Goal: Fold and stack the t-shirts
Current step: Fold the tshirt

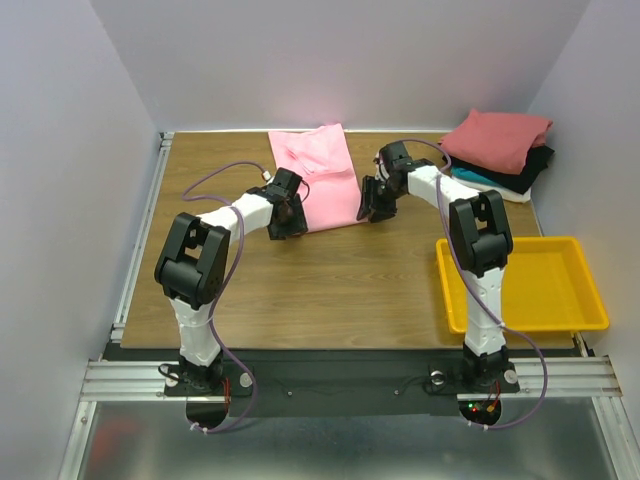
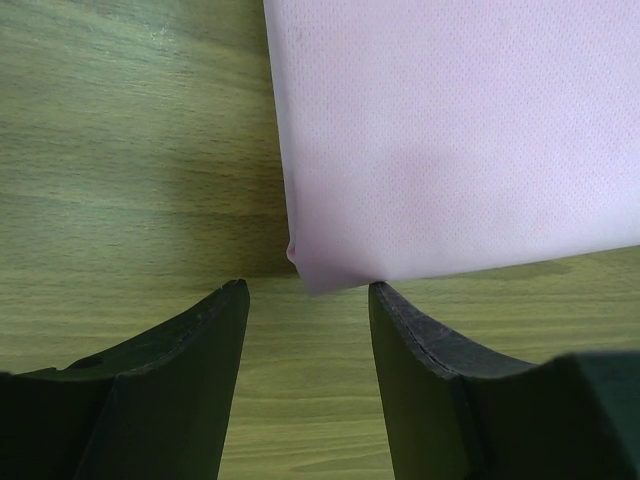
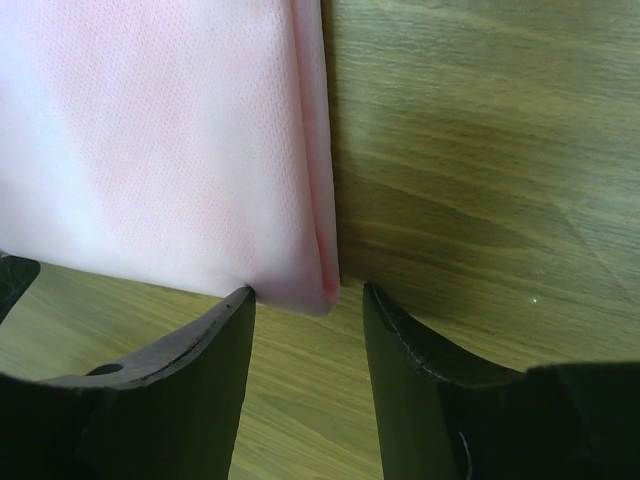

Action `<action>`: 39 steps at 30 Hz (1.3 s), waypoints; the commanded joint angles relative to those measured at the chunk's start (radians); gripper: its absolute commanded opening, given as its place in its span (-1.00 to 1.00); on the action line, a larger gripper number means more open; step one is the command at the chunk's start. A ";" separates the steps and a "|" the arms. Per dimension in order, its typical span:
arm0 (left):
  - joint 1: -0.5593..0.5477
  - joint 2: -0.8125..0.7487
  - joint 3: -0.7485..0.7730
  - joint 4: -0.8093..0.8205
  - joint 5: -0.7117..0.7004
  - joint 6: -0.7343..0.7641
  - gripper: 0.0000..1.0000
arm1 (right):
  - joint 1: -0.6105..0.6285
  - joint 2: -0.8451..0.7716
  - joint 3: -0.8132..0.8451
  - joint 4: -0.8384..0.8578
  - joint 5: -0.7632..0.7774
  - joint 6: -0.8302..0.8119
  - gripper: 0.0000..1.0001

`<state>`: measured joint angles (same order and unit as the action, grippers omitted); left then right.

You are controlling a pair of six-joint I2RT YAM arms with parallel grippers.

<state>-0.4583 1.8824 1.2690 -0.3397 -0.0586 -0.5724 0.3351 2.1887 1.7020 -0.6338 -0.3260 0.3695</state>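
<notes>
A light pink t-shirt (image 1: 320, 175), folded into a long strip, lies on the wooden table at the back middle. My left gripper (image 1: 288, 222) is open at the strip's near left corner; that corner (image 2: 320, 275) sits just ahead of the gap between the fingers. My right gripper (image 1: 372, 208) is open at the near right corner (image 3: 310, 290), which lies between its fingertips. Neither holds cloth. A stack of folded t-shirts (image 1: 497, 140), dusty red on top with black and teal beneath, sits at the back right.
A yellow plastic tray (image 1: 575, 320) stands at the right front beside the right arm's base. White walls close the table at the back and sides. A metal rail (image 1: 140, 230) runs along the left edge.
</notes>
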 commanded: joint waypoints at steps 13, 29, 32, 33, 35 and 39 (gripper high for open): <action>0.001 -0.035 -0.006 0.037 -0.023 -0.026 0.24 | 0.005 0.046 0.048 0.028 -0.008 -0.011 0.03; 0.024 -0.002 -0.013 0.054 -0.012 -0.023 0.17 | 0.005 0.051 0.048 0.026 -0.015 -0.011 -0.06; 0.024 0.009 -0.008 0.054 -0.014 -0.015 0.05 | 0.005 0.055 0.048 0.026 -0.018 -0.014 -0.14; 0.024 0.012 -0.007 0.054 -0.009 -0.011 -0.04 | 0.005 0.055 0.048 0.028 -0.021 -0.014 -0.16; 0.024 0.015 -0.010 0.056 -0.006 -0.011 -0.06 | 0.005 0.060 0.044 0.026 -0.024 -0.015 -0.22; 0.024 0.015 -0.023 0.068 0.002 -0.001 -0.18 | 0.005 0.060 0.036 0.026 -0.036 -0.018 -0.41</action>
<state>-0.4366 1.8996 1.2560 -0.2806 -0.0559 -0.5934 0.3351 2.2208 1.7271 -0.6182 -0.3561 0.3687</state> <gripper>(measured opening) 0.451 0.326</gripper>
